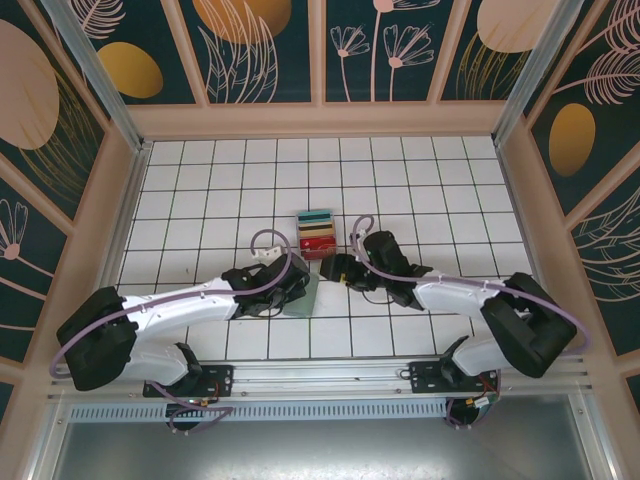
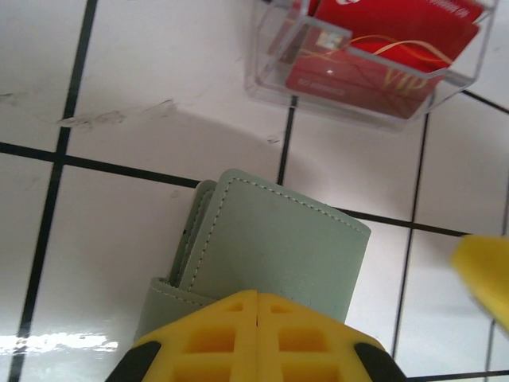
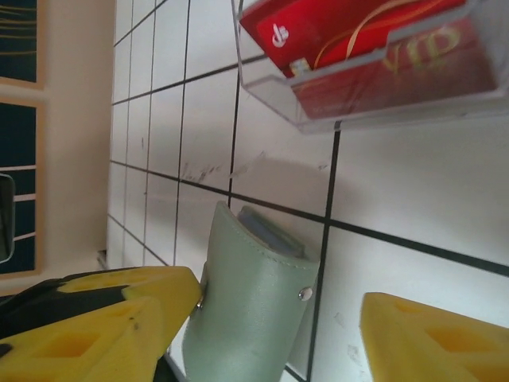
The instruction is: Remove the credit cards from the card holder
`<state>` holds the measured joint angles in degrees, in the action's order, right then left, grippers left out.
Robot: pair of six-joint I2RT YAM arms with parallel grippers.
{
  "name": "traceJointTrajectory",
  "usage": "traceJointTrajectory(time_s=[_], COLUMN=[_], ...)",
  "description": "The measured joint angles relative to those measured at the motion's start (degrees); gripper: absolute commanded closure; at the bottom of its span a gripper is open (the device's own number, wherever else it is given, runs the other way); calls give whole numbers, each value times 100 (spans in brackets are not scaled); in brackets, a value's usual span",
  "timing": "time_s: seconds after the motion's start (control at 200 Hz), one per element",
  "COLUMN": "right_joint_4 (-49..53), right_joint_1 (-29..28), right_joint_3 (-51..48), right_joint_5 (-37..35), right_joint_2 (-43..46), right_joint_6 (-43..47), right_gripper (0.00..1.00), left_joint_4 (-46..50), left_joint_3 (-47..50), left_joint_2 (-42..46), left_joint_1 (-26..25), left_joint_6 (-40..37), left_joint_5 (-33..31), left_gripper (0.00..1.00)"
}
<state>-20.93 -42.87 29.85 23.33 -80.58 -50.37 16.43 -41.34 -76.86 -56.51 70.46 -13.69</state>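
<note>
The small flat grey-green bifold card holder sits near the middle of the white tiled table, between the two arms and just near of a clear plastic tray. In the overhead view it shows as a fairly broad, slightly tilted patch, partly covered by the left gripper.

The left gripper reaches in from the left. In its wrist view the two yellow pads are pressed together with no gap between them, closed over the near end of the card holder, which runs out from under them toward the far side. The stitched top flap faces the camera, and a second layer shows along its left edge.

The right gripper comes in from the right with its yellow fingers spread wide apart. In its wrist view the card holder stands between them, close against the left-hand finger and apart from the right-hand one. A small metal snap sits on the curved outer face, and a light-blue inner edge shows at the top. Whether that edge is lining or a card cannot be told.

Red credit cards with gold lettering lie in the clear tray, just beyond the card holder and not touching it. A blurred yellow fingertip of the right gripper shows at the right edge of the left wrist view, apart from the card holder.
</note>
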Motion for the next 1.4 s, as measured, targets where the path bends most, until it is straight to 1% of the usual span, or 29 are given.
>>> traceJointTrajectory(time_s=[0.165,0.305,0.5,0.596,0.641,0.696,0.736,0.771,0.951,1.056,1.231,1.401], right_joint_4=[-330,-560,-876,-935,-957,-1008,-1034,-1036,-960,-868,-498,-361], right_joint_1=[-85,-138,-138,-138,-138,-138,-138,-138,-98,-33,278,264], right_joint_3=[-2,-15,-13,-11,-11,-4,11,33,79,79,72,76], right_joint_5=[245,376,529,564,579,619,656,656,667,682,697,828], right_joint_2=[-531,-627,-872,-975,-984,-984,-981,-981,-896,-719,-619,-612], right_joint_6=[-282,-417,-505,-540,-579,-531,-577,-570,-470,-350,-151,-28], right_gripper=[34,32,44,57,69,87,92,100,100,100,100,100], left_joint_4=[-144,-199,-299,-299,-299,-297,-289,-247,-192,-219,-118,-153], left_joint_3=[0,-2,-2,-13,-17,-20,-22,-22,44,227,800,1005], left_joint_2=[22,22,33,55,66,83,87,87,321,693,1368,1517], left_joint_1=[0,0,0,0,0,0,0,7,74,107,308,315], left_joint_6=[20,20,37,44,57,61,66,79,197,267,428,466], left_joint_5=[66,129,173,197,221,236,238,234,254,269,210,280], left_gripper=[100,100,100,100,100,100,100,100,100,100,100,100])
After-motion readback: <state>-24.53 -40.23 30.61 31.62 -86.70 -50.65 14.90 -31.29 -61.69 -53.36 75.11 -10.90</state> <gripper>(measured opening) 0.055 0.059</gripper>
